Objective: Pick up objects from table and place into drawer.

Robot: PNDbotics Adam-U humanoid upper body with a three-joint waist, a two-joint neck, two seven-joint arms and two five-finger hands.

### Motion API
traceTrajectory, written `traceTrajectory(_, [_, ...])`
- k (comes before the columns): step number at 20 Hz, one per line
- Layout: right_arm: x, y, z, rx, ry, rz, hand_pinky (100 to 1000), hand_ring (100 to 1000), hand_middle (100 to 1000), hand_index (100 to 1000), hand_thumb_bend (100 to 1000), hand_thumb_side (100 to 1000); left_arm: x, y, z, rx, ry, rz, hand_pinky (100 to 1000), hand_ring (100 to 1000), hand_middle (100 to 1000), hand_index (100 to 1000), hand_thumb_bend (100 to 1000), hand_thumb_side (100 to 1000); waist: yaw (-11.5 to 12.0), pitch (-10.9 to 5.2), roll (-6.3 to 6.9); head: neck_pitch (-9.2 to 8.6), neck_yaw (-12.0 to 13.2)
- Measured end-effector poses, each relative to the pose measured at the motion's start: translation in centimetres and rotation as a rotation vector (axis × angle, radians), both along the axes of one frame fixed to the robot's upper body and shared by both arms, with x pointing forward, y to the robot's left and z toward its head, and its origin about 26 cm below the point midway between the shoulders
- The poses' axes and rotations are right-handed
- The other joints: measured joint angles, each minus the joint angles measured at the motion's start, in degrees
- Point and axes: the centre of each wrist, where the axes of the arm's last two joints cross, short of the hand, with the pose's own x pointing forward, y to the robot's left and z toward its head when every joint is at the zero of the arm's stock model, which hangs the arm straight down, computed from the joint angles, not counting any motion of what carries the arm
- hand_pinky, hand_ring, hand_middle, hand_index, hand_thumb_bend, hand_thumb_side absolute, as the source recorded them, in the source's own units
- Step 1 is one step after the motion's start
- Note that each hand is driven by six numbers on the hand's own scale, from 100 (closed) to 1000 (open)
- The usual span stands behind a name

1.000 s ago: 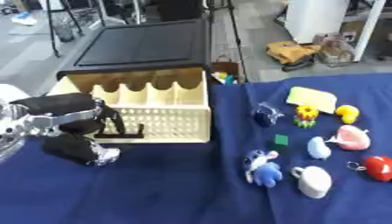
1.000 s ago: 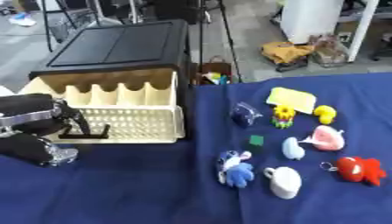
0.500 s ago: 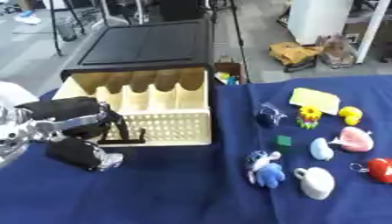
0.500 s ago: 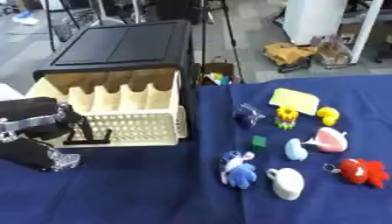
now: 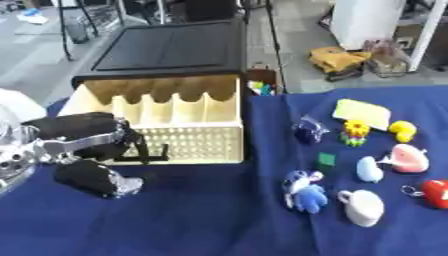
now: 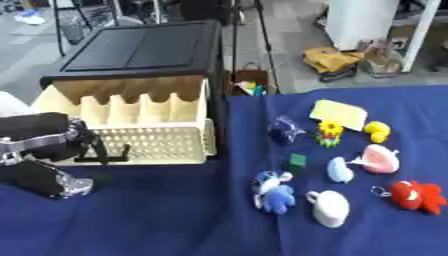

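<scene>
The cream drawer [image 5: 188,142] stands pulled out of its black cabinet [image 5: 166,50], its perforated front facing the camera and its inside split by tall scalloped dividers. To its right, on the blue cloth, lie the objects: a pale yellow flat pad [image 5: 362,113], a yellow duck [image 5: 402,131], a small flower toy [image 5: 355,132], a dark blue figure [image 5: 307,131], a green cube [image 5: 326,159], a light blue piece [image 5: 369,169], a pink piece [image 5: 407,159], a red plush [image 6: 417,195], a blue-and-white plush [image 5: 303,190], and what looks like a white cup [image 5: 363,206].

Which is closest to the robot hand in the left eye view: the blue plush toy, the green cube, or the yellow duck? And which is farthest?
From the left robot hand:
1. Blue plush toy, near the table's middle.
2. Green cube, farther right.
3. Yellow duck, far right.
</scene>
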Motion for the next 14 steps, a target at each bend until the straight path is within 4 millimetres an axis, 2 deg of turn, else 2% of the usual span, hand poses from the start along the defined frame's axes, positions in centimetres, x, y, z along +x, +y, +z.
traceTrajectory(14, [0.0,-0.18,-0.16,0.003,0.005,-0.005,739,814,722,744,249,962,-0.02,-0.22,-0.35,0.006,-0.013,-0.052,100,107,147,642,304,729,0.1,-0.29,0.03,0.02,0.0])
